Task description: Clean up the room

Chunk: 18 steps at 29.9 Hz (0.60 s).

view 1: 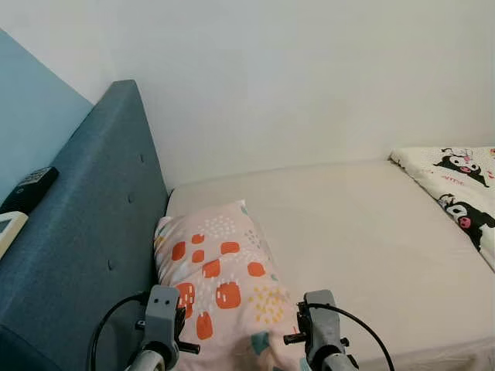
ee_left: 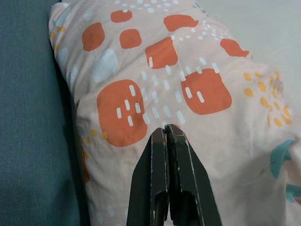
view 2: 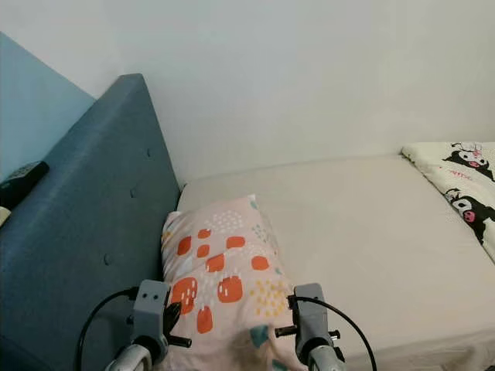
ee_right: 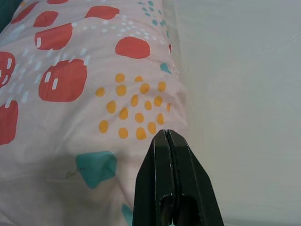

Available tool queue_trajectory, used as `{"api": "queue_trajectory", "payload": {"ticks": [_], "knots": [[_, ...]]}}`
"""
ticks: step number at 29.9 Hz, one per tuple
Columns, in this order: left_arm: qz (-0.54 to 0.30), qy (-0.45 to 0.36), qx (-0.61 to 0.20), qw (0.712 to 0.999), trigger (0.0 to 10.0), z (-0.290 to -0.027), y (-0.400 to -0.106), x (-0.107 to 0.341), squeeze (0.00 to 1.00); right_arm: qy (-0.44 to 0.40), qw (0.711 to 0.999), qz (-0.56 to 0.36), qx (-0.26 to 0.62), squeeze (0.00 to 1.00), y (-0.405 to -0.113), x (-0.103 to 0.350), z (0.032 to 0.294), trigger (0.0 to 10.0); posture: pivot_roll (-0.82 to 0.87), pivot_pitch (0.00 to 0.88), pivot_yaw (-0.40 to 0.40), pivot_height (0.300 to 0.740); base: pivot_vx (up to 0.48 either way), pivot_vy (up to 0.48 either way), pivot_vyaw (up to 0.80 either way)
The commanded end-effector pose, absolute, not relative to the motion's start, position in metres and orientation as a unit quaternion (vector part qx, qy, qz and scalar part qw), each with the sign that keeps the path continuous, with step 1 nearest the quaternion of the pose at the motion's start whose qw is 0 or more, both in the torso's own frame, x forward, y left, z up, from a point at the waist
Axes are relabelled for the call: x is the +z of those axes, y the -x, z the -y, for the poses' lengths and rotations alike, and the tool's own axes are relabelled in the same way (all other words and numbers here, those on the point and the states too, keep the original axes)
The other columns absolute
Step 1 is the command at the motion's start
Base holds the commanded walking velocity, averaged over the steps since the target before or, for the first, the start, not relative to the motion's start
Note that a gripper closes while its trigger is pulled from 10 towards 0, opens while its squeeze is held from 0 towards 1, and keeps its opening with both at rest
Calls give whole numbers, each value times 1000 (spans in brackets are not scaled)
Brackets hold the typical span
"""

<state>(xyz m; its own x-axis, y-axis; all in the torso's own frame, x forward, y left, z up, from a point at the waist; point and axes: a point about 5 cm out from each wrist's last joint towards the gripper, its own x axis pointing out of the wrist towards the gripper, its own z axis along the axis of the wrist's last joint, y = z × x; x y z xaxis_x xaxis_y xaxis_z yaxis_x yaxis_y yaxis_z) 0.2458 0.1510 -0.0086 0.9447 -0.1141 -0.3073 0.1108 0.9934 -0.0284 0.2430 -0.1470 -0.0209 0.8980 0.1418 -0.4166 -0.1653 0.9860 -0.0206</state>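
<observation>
Pink pillow (view 1: 220,282) against headboard (view 1: 85,232); tools closed.

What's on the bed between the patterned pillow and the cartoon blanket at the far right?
Nothing: between the pillow and the cartoon blanket there is just bare beige mattress, as both eye views show.

We see the pillow (view 1: 220,282) lying flat at the head end of the mattress (view 1: 363,232), its long side pressed along the blue headboard (view 1: 85,247). Its pale pink cover carries orange blobs, yellow dots and teal patches.
</observation>
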Motion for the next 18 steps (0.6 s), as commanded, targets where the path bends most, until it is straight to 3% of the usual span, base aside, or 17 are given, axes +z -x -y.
{"api": "queue_trajectory", "payload": {"ticks": [1, 6, 18], "knots": [[-158, 3, -56, 986, 10000, -151, -244, -11, 0, 25, 974, -212, 82, 0, -243, -22, 145, 10000, 5, 38, -1, 740, 0, -480, 0], [-158, 9, -56, 986, 10000, -149, -244, -11, 0, 26, 974, -209, 84, 0, -244, -21, 145, 10000, 2, 43, -2, 740, 0, -480, 0], [-163, 24, -25, 986, 10000, -154, -242, -13, 0, 32, 972, -213, 93, 0, -242, -23, 144, 10000, 3, 56, -14, 740, 0, 0, 0]]}}
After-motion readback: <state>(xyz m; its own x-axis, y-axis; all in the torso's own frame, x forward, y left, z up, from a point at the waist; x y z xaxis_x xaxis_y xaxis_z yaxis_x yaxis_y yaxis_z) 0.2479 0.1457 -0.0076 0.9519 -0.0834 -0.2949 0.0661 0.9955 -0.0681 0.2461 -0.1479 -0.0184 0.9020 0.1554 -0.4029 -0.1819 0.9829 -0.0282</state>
